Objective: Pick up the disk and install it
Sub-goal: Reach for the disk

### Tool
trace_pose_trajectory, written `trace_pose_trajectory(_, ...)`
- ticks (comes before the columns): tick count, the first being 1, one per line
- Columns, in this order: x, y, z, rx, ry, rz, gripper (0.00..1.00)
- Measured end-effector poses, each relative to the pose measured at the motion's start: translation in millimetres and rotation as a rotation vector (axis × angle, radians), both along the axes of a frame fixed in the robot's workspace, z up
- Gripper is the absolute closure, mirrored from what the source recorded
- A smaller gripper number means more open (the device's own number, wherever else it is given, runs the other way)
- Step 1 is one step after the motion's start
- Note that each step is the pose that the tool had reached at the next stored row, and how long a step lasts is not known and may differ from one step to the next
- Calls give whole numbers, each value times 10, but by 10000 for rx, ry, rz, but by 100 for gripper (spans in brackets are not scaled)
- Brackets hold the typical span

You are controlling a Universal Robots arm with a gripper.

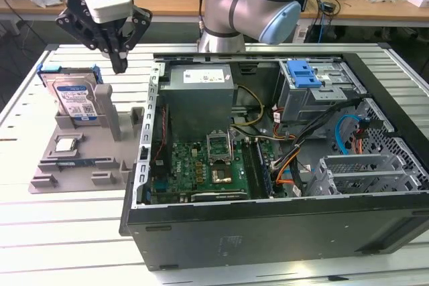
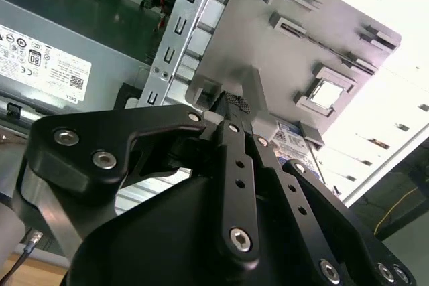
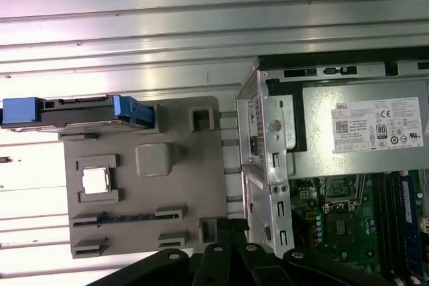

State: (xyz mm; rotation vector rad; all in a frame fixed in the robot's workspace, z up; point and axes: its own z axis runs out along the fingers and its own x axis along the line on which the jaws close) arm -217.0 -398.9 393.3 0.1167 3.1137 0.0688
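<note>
robot gripper poised above a parts tray, hard drive below and to one side

a single grey robot arm reaches over a white slatted metal table [image 1: 67,246]. its black two-fingered gripper [image 1: 120,65] hangs in the air, pointing down. the jaws look closed tip to tip and carry nothing.

the disk [image 1: 75,98] is a flat rectangular silver hard drive with a white-and-blue label and a blue plastic frame round its edges. it stands on edge in a slot at the far end of a flat grey plastic parts tray [image 1: 100,140], toward the exterior view's left. it leans slightly back, with its label face turned toward the exterior camera.

from the fingertips, the disk lies lower and toward the exterior view's left, near but clearly apart. the gripper sits above the tray's side nearest the open black computer case [image 1: 268,232], between the disk and the case wall.

in the first wrist view the disk [image 3: 80,113] appears edge-on from above, a thin silver strip with blue ends. that upper edge seems to be its long axis. it runs crosswise to the case's nearest side wall and roughly level with the table. judged from this, the jaws would have to open and shift toward the disk before they could close across its thin faces.
</note>
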Motion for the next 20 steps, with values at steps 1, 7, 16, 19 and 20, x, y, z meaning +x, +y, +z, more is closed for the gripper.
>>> trace_pose_trajectory(1,-16,0,0,1,0,0,89)
trace_pose_trajectory(7,-126,0,0,0,-1,1,89)
trace_pose_trajectory(16,-265,0,0,1,0,1,89)
trace_pose_trajectory(19,-312,0,0,1,0,1,89)
trace_pose_trajectory(20,-334,0,0,0,0,1,89)
